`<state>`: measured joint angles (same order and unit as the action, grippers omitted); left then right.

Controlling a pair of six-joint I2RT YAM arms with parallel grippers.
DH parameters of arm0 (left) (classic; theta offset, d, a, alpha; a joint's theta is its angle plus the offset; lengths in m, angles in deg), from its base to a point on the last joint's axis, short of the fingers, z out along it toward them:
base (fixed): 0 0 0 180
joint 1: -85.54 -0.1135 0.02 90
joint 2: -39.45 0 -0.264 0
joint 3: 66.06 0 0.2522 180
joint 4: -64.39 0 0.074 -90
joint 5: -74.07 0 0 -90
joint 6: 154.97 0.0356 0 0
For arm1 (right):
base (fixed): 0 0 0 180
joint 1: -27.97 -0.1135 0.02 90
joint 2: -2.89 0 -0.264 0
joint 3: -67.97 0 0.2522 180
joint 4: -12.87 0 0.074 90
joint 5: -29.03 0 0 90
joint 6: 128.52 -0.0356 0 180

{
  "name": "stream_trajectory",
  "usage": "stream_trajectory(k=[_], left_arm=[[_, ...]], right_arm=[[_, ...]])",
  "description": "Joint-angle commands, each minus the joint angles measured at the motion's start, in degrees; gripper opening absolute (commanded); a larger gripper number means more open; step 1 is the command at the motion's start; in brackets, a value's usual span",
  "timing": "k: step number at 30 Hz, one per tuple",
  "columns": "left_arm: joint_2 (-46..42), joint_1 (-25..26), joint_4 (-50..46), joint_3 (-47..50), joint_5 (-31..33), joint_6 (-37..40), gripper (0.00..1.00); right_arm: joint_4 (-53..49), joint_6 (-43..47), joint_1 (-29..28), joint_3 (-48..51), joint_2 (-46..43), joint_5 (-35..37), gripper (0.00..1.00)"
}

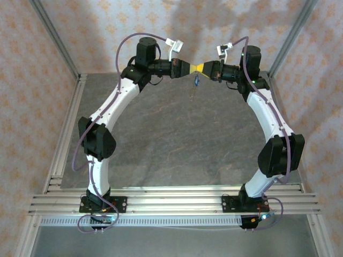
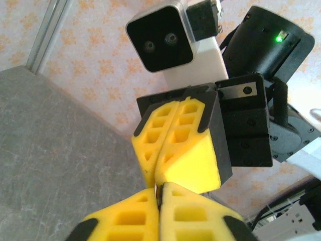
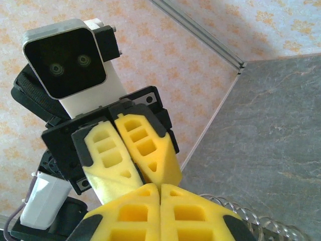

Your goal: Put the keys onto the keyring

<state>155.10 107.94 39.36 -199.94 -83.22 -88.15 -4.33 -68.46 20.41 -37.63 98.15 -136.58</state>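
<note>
At the upper centre of the top view, the left tool [image 1: 195,68] and the right tool [image 1: 203,68] meet tip to tip above the counter [image 1: 177,139], both closed. At least one of them most likely pinches a key, but which cannot be told. The blue-headed key [image 1: 197,80] hangs just beneath them. At the lower right of the right wrist view lies a coiled strand [image 3: 241,213]. The left wrist view shows a green light [image 2: 279,38] at its upper right.

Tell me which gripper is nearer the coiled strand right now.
Right. The coiled strand runs close beside the right gripper, along its fingers. The left gripper meets those fingers tip to tip, farther out, beyond the strand.
</note>
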Motion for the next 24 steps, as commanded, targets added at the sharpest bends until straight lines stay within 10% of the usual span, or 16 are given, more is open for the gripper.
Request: stream_trajectory(k=[1,14,24], left_arm=[[-0.1,2.5,-5.7,-3.5,-5.9,4.8,0.00],[-1.3,4.2,0.5,-0.2,3.7,-0.7,0.00],[-5.8,4.2,28.9,14.6,13.3,-18.1,0.00]], right_arm=[[3.8,-0.3,0.1,-0.5,0.3,1.0,0.00],[7.5,-5.1,0.1,-1.2,0.0,4.0,0.00],[9.8,-6.8,1.0,1.3,-4.2,9.8,0.33]])
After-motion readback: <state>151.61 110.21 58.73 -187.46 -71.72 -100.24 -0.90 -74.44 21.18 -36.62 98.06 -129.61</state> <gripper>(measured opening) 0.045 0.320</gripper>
